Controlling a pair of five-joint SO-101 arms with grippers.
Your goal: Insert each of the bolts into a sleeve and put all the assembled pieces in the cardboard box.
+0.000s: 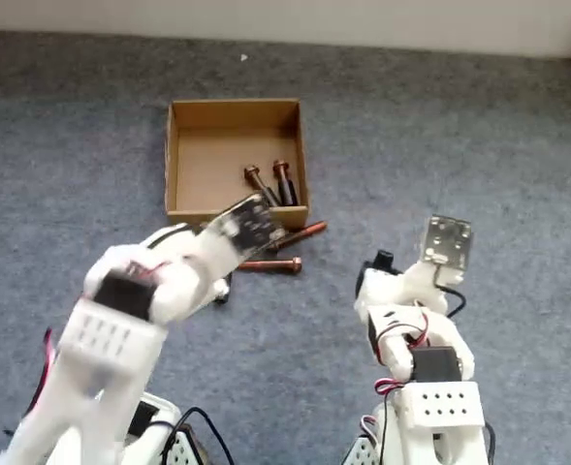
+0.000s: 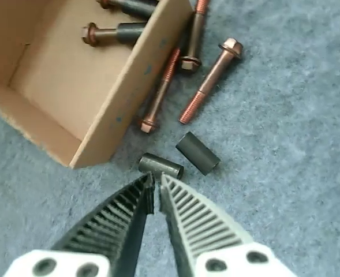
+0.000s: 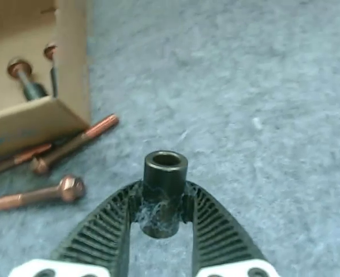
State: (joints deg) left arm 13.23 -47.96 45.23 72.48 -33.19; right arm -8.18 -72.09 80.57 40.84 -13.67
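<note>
My left gripper (image 2: 156,183) is shut with nothing in it, its tips just short of a dark sleeve (image 2: 161,166) lying on the carpet. A second sleeve (image 2: 197,153) lies beside it. Three copper bolts (image 2: 211,81) lie loose by the wall of the cardboard box (image 2: 109,118). Two bolts fitted with sleeves (image 1: 283,182) rest inside the box (image 1: 174,160). My right gripper (image 3: 161,193) is shut on a black sleeve (image 3: 165,184), held with its bore end outward, above bare carpet to the right of the box. The left arm (image 1: 169,266) stretches toward the box's front wall.
Grey carpet (image 1: 479,136) covers the whole floor, with open room to the right of the box and behind it. Two loose bolts (image 1: 270,263) show between the arms in the high view. A pale wall edge runs along the back.
</note>
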